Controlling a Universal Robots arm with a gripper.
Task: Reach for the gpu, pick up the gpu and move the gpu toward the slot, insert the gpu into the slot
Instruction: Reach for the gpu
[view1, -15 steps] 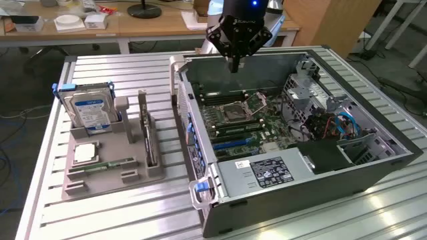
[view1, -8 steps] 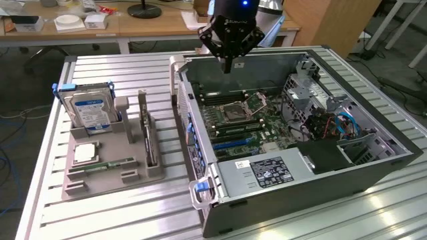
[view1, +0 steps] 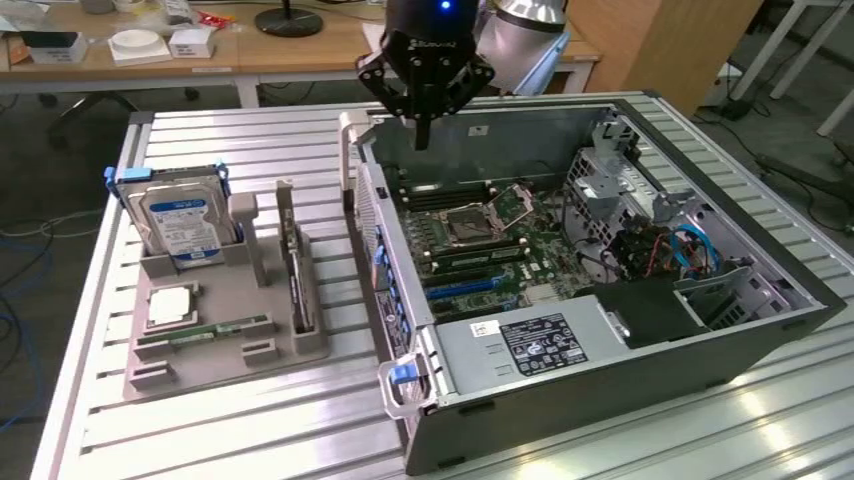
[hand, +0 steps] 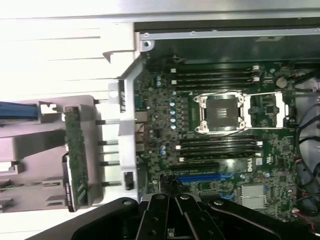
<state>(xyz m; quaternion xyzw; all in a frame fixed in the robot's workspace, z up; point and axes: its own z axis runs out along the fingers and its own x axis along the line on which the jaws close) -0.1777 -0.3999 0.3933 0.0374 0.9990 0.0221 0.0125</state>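
My claw (view1: 423, 140) hung pinched shut and empty above the open top of the computer case (view1: 641, 370). The gpu (view1: 296, 280) stood edge-on in its gray holder (view1: 227, 335), at the exterior view's left. Descending closed, I might strike its thin edge and topple it.

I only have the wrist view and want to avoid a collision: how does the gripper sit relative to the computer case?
Observer: The gripper hangs above the computer case, over its open top, near the wall facing the gray holder.
Operator: How does the gpu sit?
Observer: The gpu stands on edge in the gray holder, apart from the gripper.
Operator: Anything tall beside it?
Observer: A hard drive stands upright in that holder, to the exterior view's left of the gpu.
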